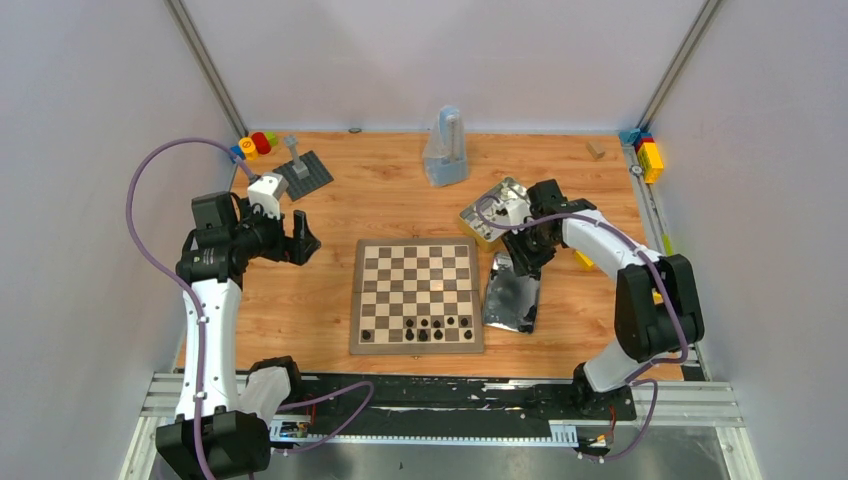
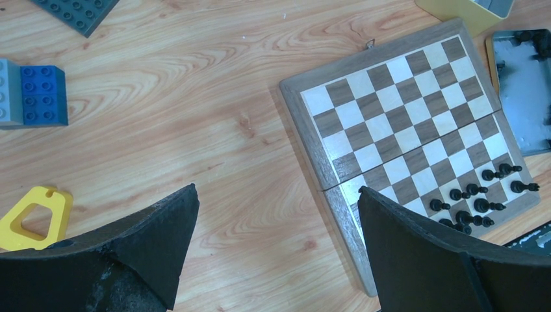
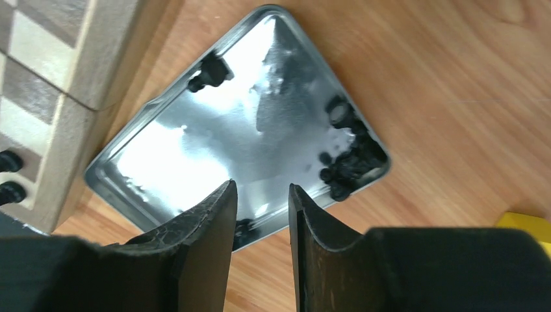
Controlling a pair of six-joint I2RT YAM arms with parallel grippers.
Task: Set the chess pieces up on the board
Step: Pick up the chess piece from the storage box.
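The board (image 1: 418, 265) lies flat mid-table, with several black chess pieces (image 1: 420, 325) standing on its two nearest rows. More black pieces (image 3: 347, 162) lie in a shiny metal tin lid (image 3: 247, 130) just right of the board. One lies apart (image 3: 209, 71) and another sits by the lid's rim (image 3: 243, 229). My right gripper (image 3: 262, 185) hovers over that rim, its jaws partly apart with nothing between them. My left gripper (image 2: 278, 188) stands wide open over bare table left of the board (image 2: 403, 110), holding nothing. No white pieces show on the board.
A yellow tin (image 1: 497, 210) sits behind the lid. A dark grey studded plate (image 1: 305, 172), coloured blocks (image 1: 258, 143) and a clear bag (image 1: 445, 150) stand at the back. A blue block (image 2: 42, 94) and a yellow toy piece (image 2: 32, 214) lie near the left gripper.
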